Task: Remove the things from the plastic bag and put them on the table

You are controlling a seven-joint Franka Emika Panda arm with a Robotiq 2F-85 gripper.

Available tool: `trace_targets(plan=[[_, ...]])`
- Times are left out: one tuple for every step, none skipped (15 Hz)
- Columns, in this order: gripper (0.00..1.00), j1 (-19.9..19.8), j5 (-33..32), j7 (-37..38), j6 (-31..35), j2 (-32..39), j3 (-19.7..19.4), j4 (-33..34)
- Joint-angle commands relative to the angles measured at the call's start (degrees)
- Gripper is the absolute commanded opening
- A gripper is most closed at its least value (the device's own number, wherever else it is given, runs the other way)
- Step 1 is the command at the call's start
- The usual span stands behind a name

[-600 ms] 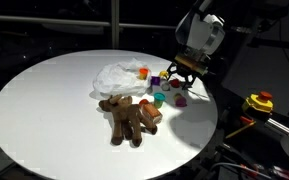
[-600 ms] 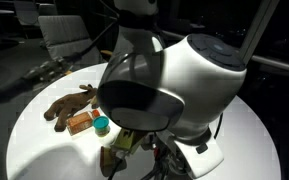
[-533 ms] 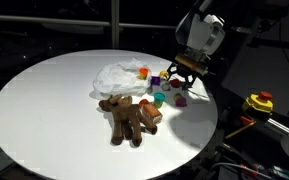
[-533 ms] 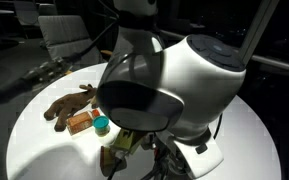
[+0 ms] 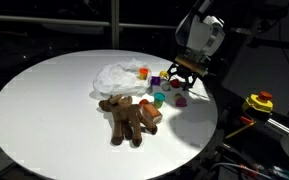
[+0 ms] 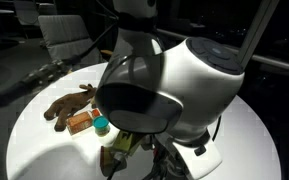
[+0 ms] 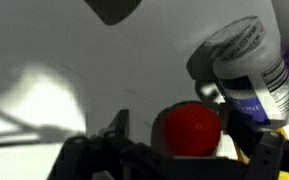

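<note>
Worktop: one round white worktop (image 5: 44, 110), seen in both exterior views (image 6: 29, 150).
Bag: one crumpled white plastic bag (image 5: 119, 76), lying flat on the far middle of the worktop, its mouth turned right toward the small things.
Plush: one brown plush (image 5: 126, 118), lying on the worktop just nearer than the bag. It also shows in an exterior view (image 6: 69, 104).
Block: one orange block (image 5: 151, 115), touching the plush's right side; also seen in an exterior view (image 6: 81, 122).
Cap: one teal cap (image 5: 159, 99), just beyond the block and right of the bag. In an exterior view (image 6: 101, 125) it sits just beside the block.
Purple pieces: two. One (image 5: 156, 80) is by the bag's right edge; the other (image 5: 181, 100) is farther right, below the claw.
Yellow pieces: two (image 5: 144, 72), one by the claw and one at the bag's right rim. Whether it is in or out of the bag is unclear.
Claw: one claw (image 5: 181, 74), over the cluster right of the bag. In the wrist view (image 7: 189, 142) its two fingers (image 7: 112, 135) stand apart with the ball between them. They do not pinch it.
Ball: one red ball (image 7: 189, 128), between the fingers.
Bottle: one white bottle (image 7: 249, 62) with a purple label, lying right of the ball.
Arm: its white housing (image 6: 184, 85) hides much of the worktop.
Beside the worktop: one yellow-topped device (image 5: 259, 102), at the right, off the worktop.
</note>
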Motion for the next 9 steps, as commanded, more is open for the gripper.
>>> trace_targets(plan=[[1.00, 0.0, 0.0, 0.0, 0.0, 0.0, 0.0, 0.0], [1.00, 0.0, 0.0, 0.0, 0.0, 0.0, 0.0, 0.0], [1.00, 0.0, 0.0, 0.0, 0.0, 0.0, 0.0, 0.0], [1.00, 2.6, -1.3, 2.1, 1.1, -1.3, -2.1, -0.9], [1.00, 9.3, -2.1, 4.2, 0.3, -3.5, -8.0, -2.3], [1.00, 10.3, -6.6, 8.6, 0.5, -4.7, -9.0, -3.8], [1.00, 13.3, -11.5, 12.4, 0.0, -6.6, -11.9, -5.3], [1.00, 17.0, -15.9, 16.7, 1.6, -6.9, -16.0, -6.3], [1.00, 21.2, -20.7, 20.9, 1.1, -7.9, -20.9, -7.5]])
